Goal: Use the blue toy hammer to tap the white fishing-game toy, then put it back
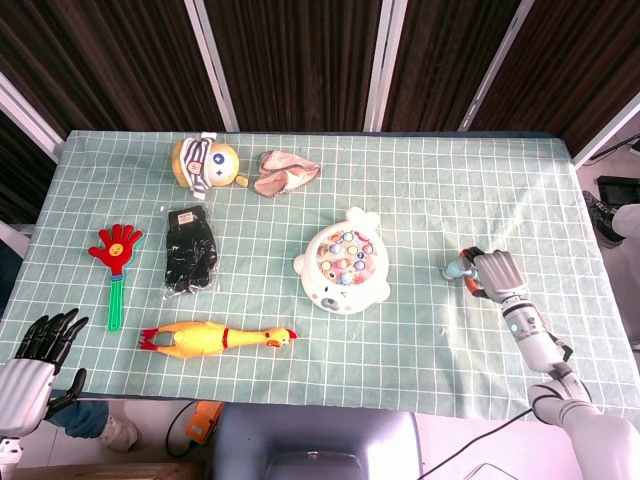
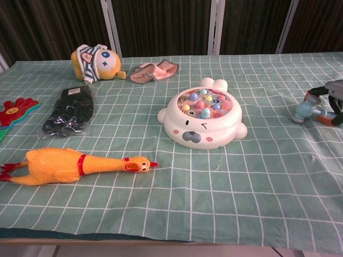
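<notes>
We are opening our right hand (image 1: 494, 272) palm-down over the blue toy hammer (image 2: 303, 111), fingers still around its handle, well right of the white fishing-game toy (image 1: 342, 265). Our left hand (image 1: 40, 345) is hanging off the table's near-left corner, fingers spread, holding nothing.

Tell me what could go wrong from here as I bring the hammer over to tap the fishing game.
1. The right hand is opening around the blue toy hammer near the table's right edge; much of the grip is hidden, so it may slip mid-swing.
2. The white fishing-game toy carries small loose-looking fish pieces; a hard tap might knock them out or slide the toy.
</notes>
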